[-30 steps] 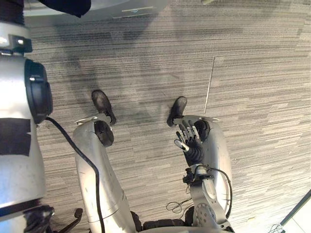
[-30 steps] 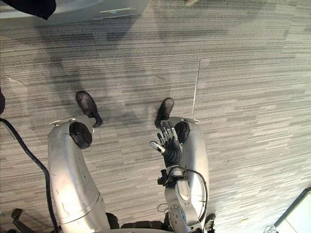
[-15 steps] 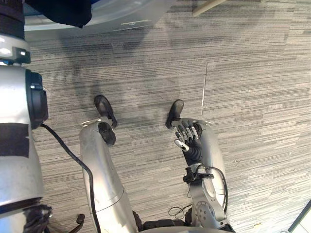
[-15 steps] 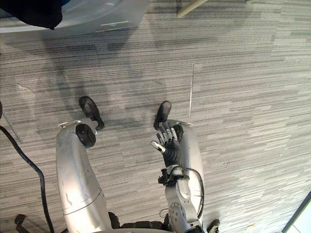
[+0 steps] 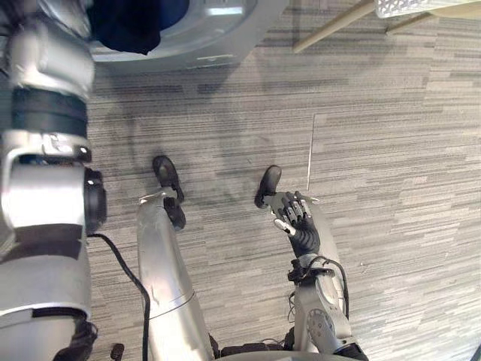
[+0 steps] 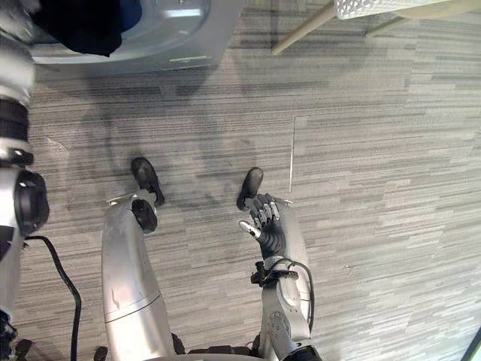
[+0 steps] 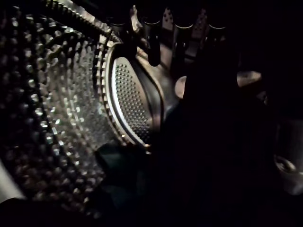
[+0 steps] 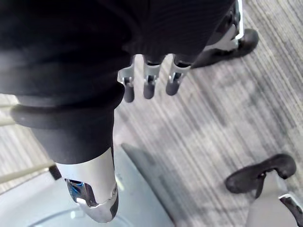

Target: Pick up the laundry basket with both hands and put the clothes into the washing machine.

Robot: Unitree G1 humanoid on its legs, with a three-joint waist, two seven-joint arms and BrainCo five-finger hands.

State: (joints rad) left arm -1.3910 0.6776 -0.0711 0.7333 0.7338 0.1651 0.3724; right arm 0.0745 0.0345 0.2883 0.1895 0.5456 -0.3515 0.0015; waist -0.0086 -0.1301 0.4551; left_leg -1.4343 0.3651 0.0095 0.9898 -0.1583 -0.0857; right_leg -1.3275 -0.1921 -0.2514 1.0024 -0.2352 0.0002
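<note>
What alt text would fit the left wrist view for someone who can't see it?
The dim inside of the perforated metal washing machine drum, with a raised perforated paddle catching the light. The left hand reaches in, with dark clothes bunched beside the paddle.

Nothing readable is showing: no word, number or sign can be made out. The washing machine [image 5: 252, 26] is carrying a small pale label [image 5: 224, 10] on its grey front beside the door opening, and a second label [image 5: 214, 58] is sitting nearer the edge by the floor. Print on both is appearing only as faint marks, too small to read.
</note>
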